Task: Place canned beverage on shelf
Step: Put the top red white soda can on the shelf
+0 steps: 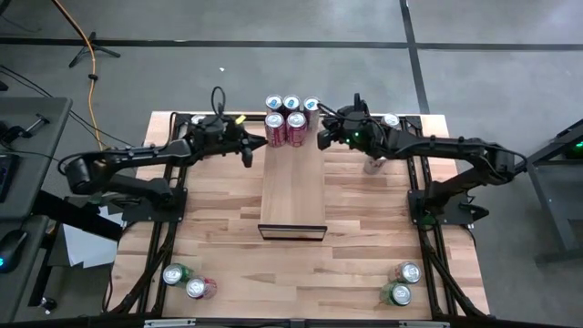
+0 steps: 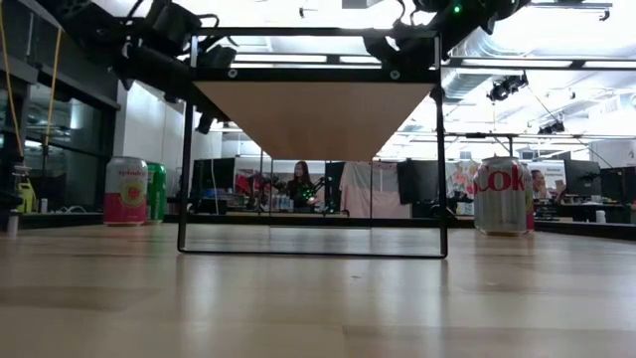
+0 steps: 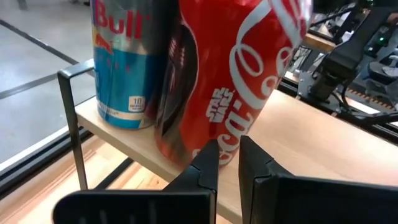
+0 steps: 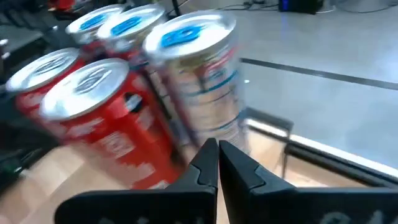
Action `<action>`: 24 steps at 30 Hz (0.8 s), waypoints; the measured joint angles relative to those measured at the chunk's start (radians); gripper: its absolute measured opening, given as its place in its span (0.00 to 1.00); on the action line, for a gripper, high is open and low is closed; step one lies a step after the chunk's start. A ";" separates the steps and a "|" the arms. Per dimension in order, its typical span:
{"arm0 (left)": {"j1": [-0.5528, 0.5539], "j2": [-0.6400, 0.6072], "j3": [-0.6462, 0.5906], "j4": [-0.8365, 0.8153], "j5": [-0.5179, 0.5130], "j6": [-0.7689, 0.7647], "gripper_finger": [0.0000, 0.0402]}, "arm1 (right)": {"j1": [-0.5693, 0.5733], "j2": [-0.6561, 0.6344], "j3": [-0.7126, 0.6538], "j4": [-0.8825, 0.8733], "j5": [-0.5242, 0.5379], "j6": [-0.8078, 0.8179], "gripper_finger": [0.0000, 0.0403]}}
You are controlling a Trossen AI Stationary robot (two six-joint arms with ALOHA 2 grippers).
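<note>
Grippers, left (image 1: 262, 143) and right (image 1: 321, 139), both clenched on nothing, flank five cans (image 1: 285, 128) standing at the shelf's (image 1: 292, 187) far end, so this placement looks finished, and the next move likely calls for fetching a spare can (image 1: 408, 272) from the table's near corners.

Five cans (image 1: 284, 117) stand clustered at the shelf's (image 1: 292, 191) far end.
</note>
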 joint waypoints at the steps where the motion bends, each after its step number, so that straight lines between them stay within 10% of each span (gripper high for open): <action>1: 0.000 0.006 0.000 0.002 0.000 0.000 0.00 | -0.010 0.000 0.000 0.001 0.014 -0.001 0.00; 24: 0.001 0.044 0.000 0.069 -0.034 0.048 0.00 | -0.106 0.001 0.000 0.116 -0.126 0.032 0.00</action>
